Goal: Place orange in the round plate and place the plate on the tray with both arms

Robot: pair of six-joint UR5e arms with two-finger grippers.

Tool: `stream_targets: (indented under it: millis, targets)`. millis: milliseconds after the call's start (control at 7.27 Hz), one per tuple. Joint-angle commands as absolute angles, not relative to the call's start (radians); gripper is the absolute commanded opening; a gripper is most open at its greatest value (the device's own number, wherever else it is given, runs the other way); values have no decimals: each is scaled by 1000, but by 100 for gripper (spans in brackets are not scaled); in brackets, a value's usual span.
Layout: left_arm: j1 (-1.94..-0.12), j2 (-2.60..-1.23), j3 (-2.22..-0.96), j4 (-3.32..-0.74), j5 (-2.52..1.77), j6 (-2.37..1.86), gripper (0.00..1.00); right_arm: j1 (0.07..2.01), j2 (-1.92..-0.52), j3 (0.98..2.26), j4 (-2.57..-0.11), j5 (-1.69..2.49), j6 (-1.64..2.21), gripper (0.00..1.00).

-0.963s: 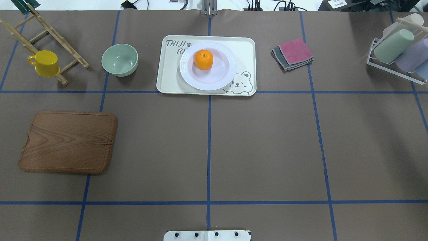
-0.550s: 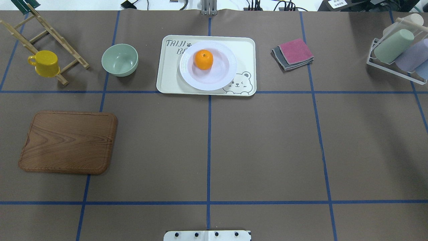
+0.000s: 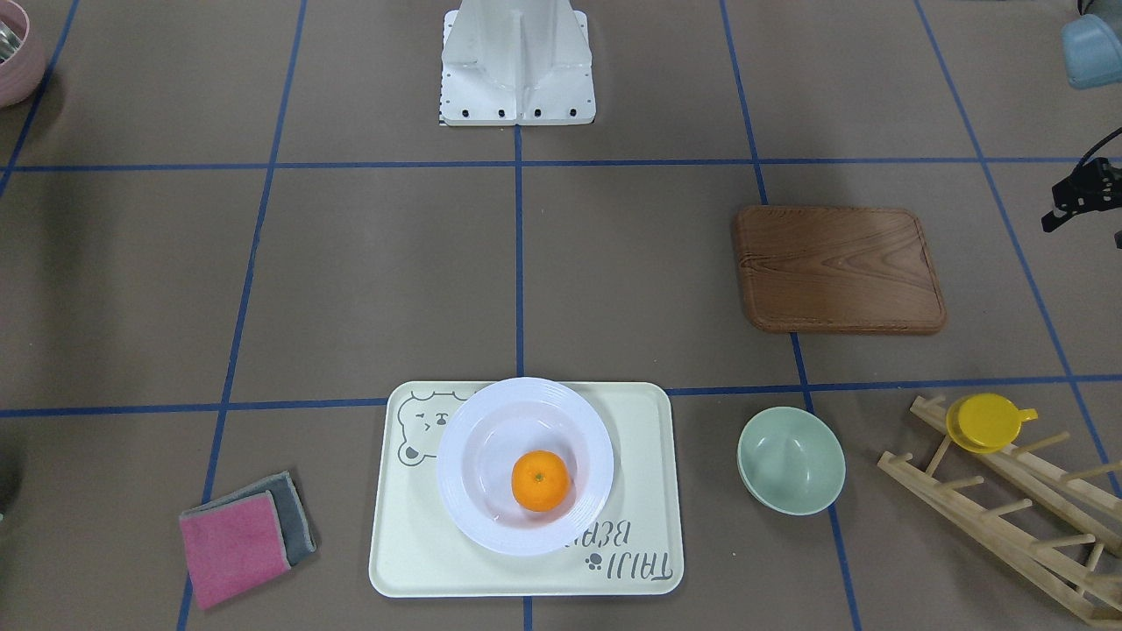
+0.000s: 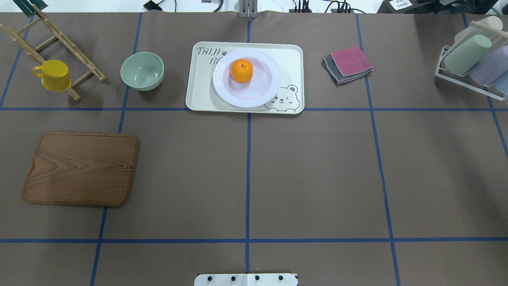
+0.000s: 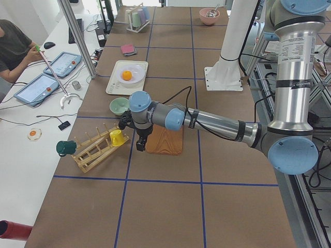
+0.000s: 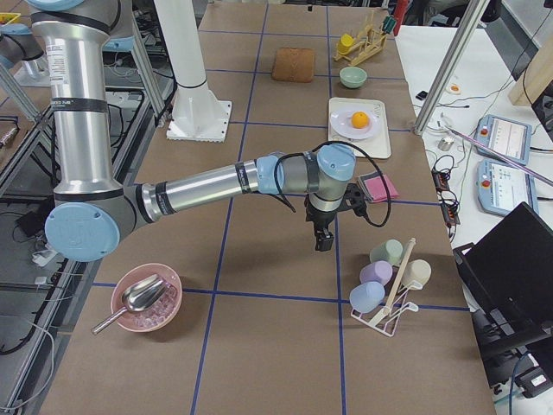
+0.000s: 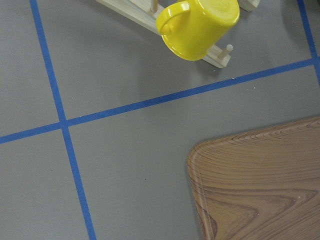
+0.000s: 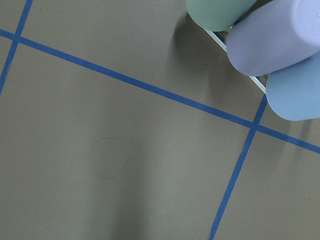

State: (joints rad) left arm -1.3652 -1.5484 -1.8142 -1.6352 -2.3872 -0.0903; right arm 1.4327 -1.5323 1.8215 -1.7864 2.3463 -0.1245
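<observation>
The orange [image 4: 242, 70] lies in the sunken centre of the white round plate [image 4: 222, 85]. That plate stands on the cream bear tray [image 4: 291, 59] at the far middle of the table, as the front-facing view also shows: orange [image 3: 541, 480], plate [image 3: 456, 464], tray [image 3: 640, 438]. Neither gripper is near them. My left gripper [image 5: 139, 146] hangs over the table by the wooden board and the yellow cup. My right gripper [image 6: 321, 242] hangs over bare table near the cup rack. Both are open.
A brown wooden board [image 4: 81, 169] lies at the left. A pale-green bowl [image 4: 142, 71], a yellow cup [image 4: 53, 74] on a wooden rack [image 4: 59, 35], folded cloths [image 4: 349, 63] and a rack of cups [image 4: 476, 59] line the far side. A person [image 5: 10, 46] sits beside the table.
</observation>
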Motion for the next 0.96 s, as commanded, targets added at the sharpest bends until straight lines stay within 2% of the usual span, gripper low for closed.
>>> stream_targets:
  millis: [0,825]
  targets:
    - [-1365,-1549,-1827,-1634,-2390,-91,99,1419,-1531,1818,-1784,2344,-75,100]
    - [-1364,-1578,-1853,-1638,-2356,-87,99,1401,-1502,1798,-1772,2342,-72,100]
